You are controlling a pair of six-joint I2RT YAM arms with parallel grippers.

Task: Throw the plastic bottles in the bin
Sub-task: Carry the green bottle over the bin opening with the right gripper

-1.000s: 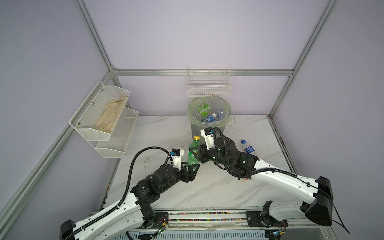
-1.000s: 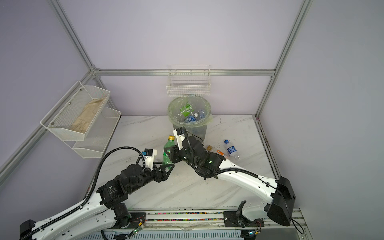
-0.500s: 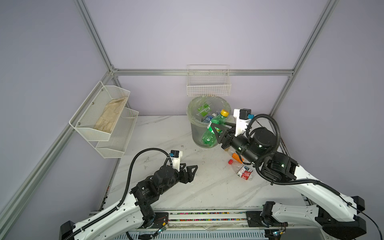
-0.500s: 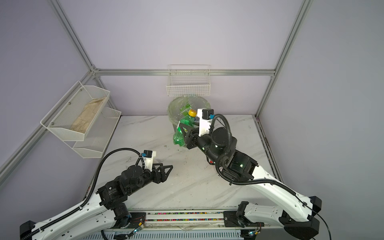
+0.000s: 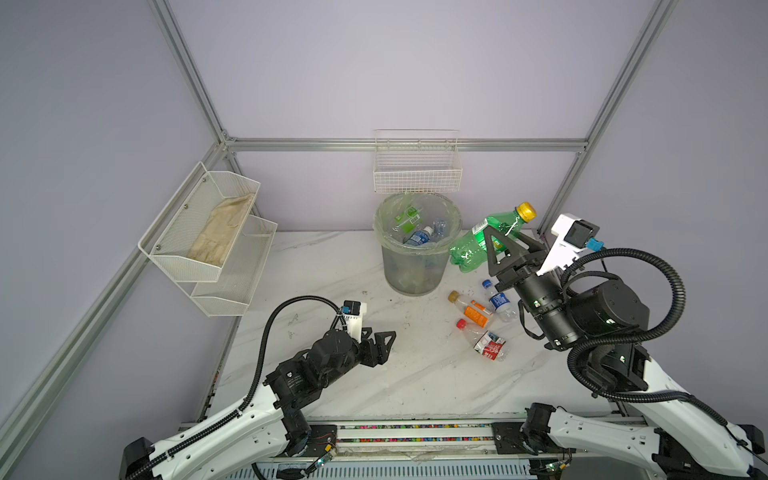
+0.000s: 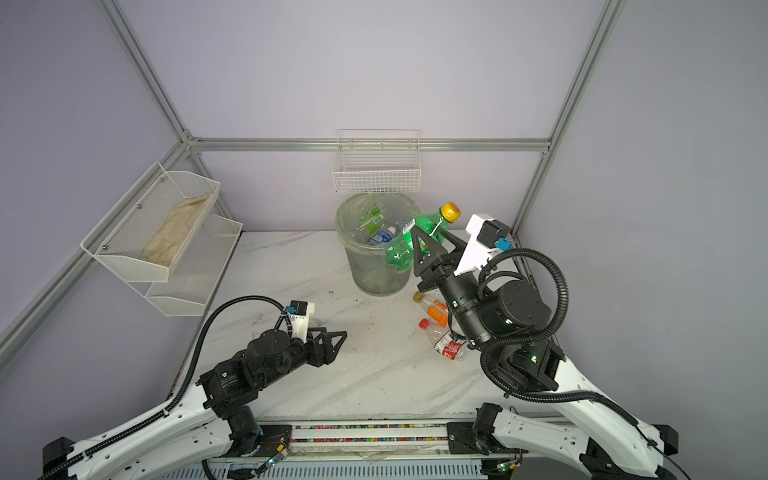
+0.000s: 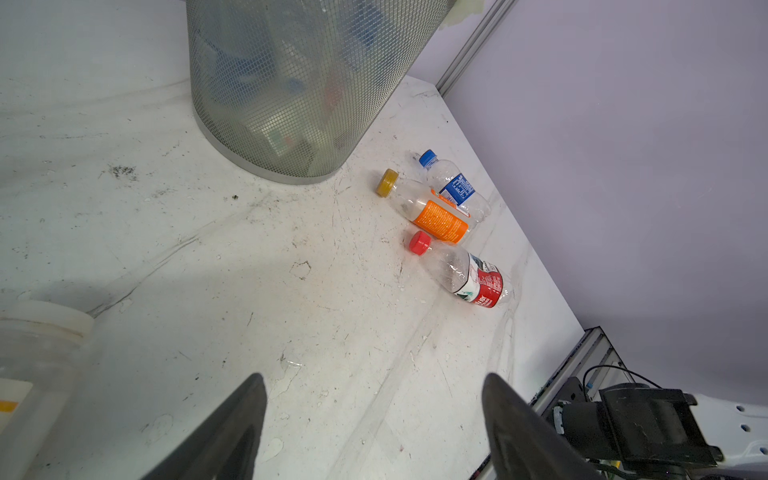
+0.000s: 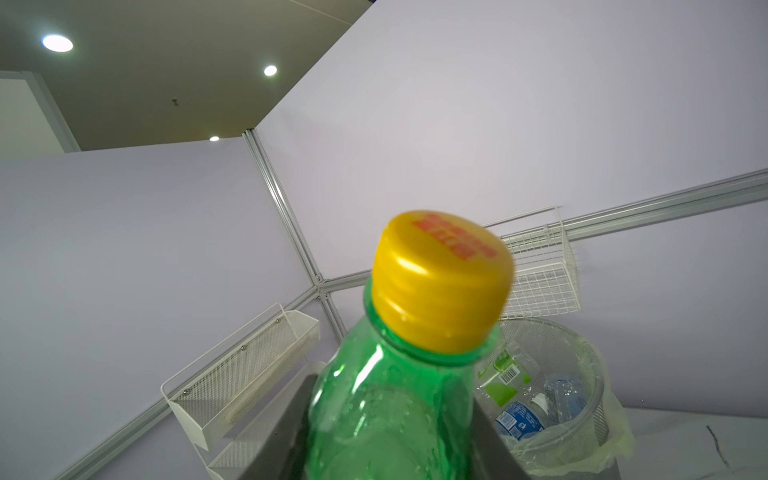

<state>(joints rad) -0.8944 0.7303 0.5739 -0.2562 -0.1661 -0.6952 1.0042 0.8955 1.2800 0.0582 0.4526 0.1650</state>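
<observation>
Close to the near edge of the scuffed white marble bench point(image 5: 374, 395), the left tool point(image 7: 374, 386) is hovering with its black wedge-shaped jaws standing wide apart, gripping nothing. Toward the right edge, three small clear crinkled plastic bottles are lying on their sides close together: a red-capped, red-labelled bottle point(image 5: 484, 345) nearest, then a gold-capped, orange-labelled bottle point(image 5: 473, 311) touching a blue-capped, blue-labelled bottle point(image 5: 498, 301). Above them, the right tool point(image 5: 505, 241) is pinching the dented green soda bottle with its ribbed yellow cap point(image 5: 471, 249) around its upper body, holding it tilted in the air, base just beside the rim. The round grey mesh bin with a filmy pale green liner point(image 5: 415, 266) is standing near the far edge, already holding several bottles. A white wire basket point(image 5: 417, 174) is hanging behind it.
</observation>
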